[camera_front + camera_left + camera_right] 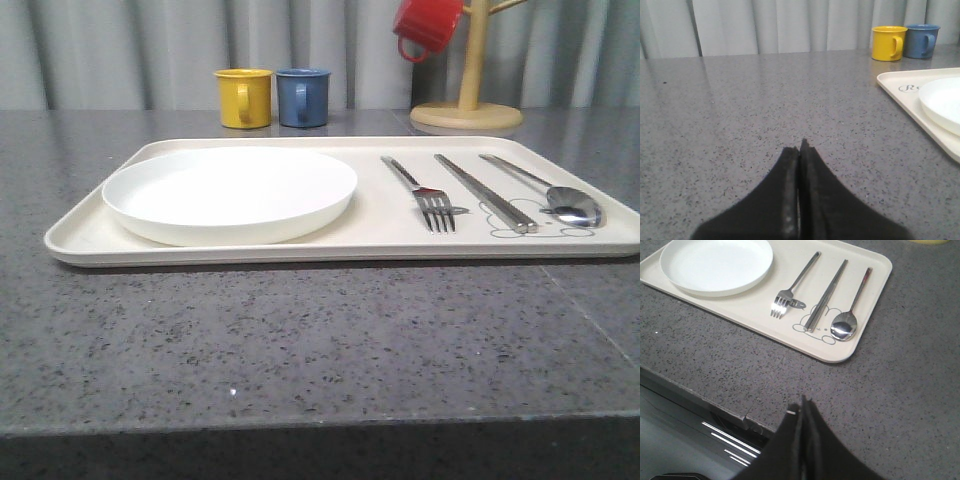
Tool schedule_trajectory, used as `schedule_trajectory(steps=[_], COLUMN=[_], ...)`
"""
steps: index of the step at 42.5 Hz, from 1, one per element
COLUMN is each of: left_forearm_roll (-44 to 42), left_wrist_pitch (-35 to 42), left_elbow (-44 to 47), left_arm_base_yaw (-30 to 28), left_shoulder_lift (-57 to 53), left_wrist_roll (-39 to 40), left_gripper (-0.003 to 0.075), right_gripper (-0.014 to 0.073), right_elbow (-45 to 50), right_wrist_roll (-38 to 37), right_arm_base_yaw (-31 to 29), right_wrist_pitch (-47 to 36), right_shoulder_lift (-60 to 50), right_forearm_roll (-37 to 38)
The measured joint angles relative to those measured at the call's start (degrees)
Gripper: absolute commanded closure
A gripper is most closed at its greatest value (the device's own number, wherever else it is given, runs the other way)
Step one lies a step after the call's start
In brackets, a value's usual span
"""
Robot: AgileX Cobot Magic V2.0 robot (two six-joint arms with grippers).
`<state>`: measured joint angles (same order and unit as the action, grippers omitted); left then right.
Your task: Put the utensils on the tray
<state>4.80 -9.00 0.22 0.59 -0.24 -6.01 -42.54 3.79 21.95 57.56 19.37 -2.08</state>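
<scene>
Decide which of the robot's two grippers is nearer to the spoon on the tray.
The right. The right gripper is over the table near the tray's corner where the spoon lies. The left gripper is off the tray's far side, beyond the plate.

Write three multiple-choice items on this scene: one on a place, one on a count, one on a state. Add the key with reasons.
1. The chopsticks on the tray lie:
A. on the plate
B. between fork and spoon
C. off the tray

2. Mugs in the front view:
A. one
B. two
C. three

3. The right pincer is:
A. shut, empty
B. open over the spoon
C. gripping the fork

Key: 1 B, the fork lies on one side and the spoon on the other. 2 C, a yellow mug, a blue mug and a red mug. 3 A, its fingers meet above bare counter.
</scene>
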Motion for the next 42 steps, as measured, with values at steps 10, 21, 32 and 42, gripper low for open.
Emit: schedule_trajectory(steps=[10,21,32,42], left_forearm_roll=[0.2,0.2,0.2,0.2], left_wrist_pitch=[3.8,3.9,3.9,3.9], left_elbow=[-0.1,-0.1,-0.1,-0.1], left_arm_base_yaw=[0.0,0.0,0.0,0.0], left_shoulder_lift=[0.0,0.0,0.0,0.0], left_wrist_roll=[0.0,0.0,0.0,0.0], left_gripper=[0.0741,0.0741,0.0741,0.0741], right_gripper=[0.066,0.066,0.066,0.066], right_elbow=[0.0,0.0,0.0,0.0], right_wrist_roll=[0.0,0.0,0.0,0.0], right_arm_base_yaw=[0.0,0.0,0.0,0.0], right_wrist_pitch=[0.0,0.0,0.0,0.0], right_shoulder_lift=[0.0,0.0,0.0,0.0], right_forearm_roll=[0.0,0.0,0.0,0.0])
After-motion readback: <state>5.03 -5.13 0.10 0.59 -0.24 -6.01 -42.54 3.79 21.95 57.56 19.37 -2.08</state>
